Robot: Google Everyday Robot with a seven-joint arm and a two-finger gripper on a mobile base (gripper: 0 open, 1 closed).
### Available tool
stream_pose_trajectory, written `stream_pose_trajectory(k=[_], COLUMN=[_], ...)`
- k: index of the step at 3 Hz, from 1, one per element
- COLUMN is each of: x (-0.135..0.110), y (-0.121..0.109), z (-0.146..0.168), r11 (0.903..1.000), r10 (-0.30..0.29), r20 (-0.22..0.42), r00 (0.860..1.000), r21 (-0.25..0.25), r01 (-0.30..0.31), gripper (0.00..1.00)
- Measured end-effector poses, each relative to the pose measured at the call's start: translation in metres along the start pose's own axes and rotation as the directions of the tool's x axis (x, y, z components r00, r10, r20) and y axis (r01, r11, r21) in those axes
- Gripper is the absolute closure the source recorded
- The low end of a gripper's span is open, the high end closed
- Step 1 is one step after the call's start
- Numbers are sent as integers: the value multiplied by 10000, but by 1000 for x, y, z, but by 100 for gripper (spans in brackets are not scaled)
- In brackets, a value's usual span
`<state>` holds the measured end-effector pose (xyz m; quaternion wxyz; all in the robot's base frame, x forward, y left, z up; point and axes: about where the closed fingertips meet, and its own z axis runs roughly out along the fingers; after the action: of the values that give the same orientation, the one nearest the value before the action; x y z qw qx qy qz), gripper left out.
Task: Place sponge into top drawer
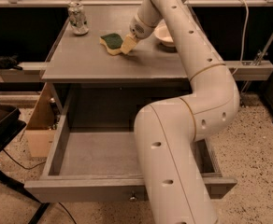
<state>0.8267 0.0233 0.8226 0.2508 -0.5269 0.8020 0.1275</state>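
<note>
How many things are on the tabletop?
3: a can at the far left corner, a sponge in the middle with the gripper beside it, and a bowl partly behind the arm, which may hide more.

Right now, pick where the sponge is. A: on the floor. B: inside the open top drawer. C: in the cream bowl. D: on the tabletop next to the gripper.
D: the sponge lies on the grey table, the gripper right at its edge; the top drawer stands open below.

Sponge [111, 42], seemingly touching gripper [128, 45]; top drawer [80, 189] open.
</note>
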Motion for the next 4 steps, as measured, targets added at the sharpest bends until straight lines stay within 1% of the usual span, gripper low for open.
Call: stream_pose_trajectory(k=[1, 2, 3, 4], x=[-1, -1, -1, -1], y=[0, 1, 1, 1], z=[-2, -2, -2, -2], r11=[10000, 10000, 10000, 10000], r10=[0, 0, 0, 0], r20=[0, 1, 1, 1], r00=[10000, 10000, 10000, 10000], r21=[0, 0, 0, 0], r01=[0, 0, 0, 0], gripper=[83, 59, 28, 5])
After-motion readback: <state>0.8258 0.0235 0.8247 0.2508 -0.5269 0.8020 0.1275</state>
